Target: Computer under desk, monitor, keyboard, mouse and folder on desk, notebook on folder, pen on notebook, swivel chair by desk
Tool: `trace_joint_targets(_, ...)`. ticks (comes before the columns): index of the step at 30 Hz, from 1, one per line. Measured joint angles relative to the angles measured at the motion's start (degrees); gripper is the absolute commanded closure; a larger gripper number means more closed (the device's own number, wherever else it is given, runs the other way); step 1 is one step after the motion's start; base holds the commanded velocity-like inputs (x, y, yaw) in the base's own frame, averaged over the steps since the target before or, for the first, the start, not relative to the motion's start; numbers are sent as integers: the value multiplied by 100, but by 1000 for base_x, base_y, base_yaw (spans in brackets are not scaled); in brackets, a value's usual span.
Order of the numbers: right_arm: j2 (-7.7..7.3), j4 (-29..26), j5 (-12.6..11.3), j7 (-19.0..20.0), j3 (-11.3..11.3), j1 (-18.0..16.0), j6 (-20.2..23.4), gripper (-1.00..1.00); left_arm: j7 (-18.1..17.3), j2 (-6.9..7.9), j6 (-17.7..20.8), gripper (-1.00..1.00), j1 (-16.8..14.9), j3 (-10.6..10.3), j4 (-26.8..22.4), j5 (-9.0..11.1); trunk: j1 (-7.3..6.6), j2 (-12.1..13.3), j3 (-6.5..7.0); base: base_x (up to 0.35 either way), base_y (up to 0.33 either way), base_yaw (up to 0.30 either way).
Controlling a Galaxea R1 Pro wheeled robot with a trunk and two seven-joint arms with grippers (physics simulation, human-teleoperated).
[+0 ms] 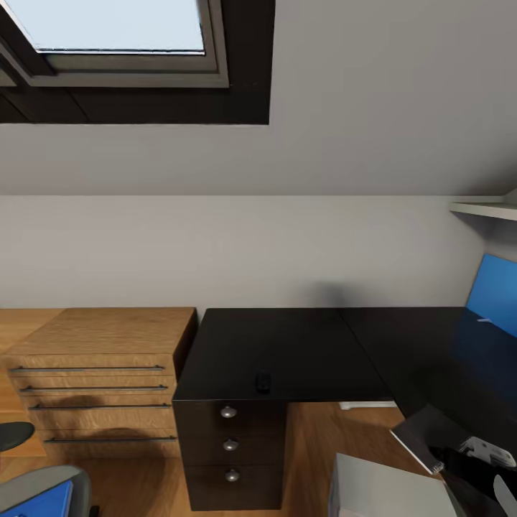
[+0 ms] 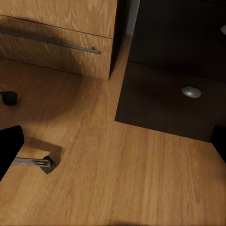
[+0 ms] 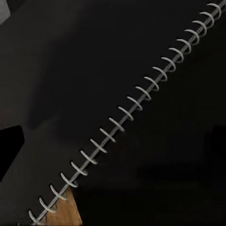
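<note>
A: What lies nearest the robot?
B: A grey swivel chair (image 1: 39,487) carrying the blue folder (image 1: 39,502), and the light grey computer (image 1: 384,492), both on the warm wooden floor (image 2: 117,179).
A: And the right gripper (image 1: 459,459)?
B: It is over the spiral-bound notebook (image 1: 424,434) at the desk's front edge, open and empty. The left gripper is empty too.
A: Further back?
B: The glossy black desk (image 1: 287,345), three drawers with round silver knobs; the small mouse (image 1: 263,380) sits near the front edge. Beside it a wooden cabinet (image 1: 100,359) with bar handles, then the plain wall and a window (image 1: 115,25).
</note>
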Motion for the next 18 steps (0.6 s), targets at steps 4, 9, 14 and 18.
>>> trace_joint_targets(4,-4,6,17,-6,0,0,-6,-100,0,0,0,-100,-2,2,0,-1,0,0,0,0,94,0)
trace_joint_targets(9,-4,6,-6,2,-3,0,-5,-100,-1,0,0,-100,-1,0,0,-5,0,0,0,0,25,0)
trace_joint_targets(14,-7,10,-13,3,-11,0,-4,-100,-1,0,0,-100,-1,1,0,-7,0,0,0,0,5,0)
trace_joint_targets(18,-13,47,-16,5,-22,0,-65,-100,-1,0,1,-100,0,2,0,-6,0,0,0,0,1,0)
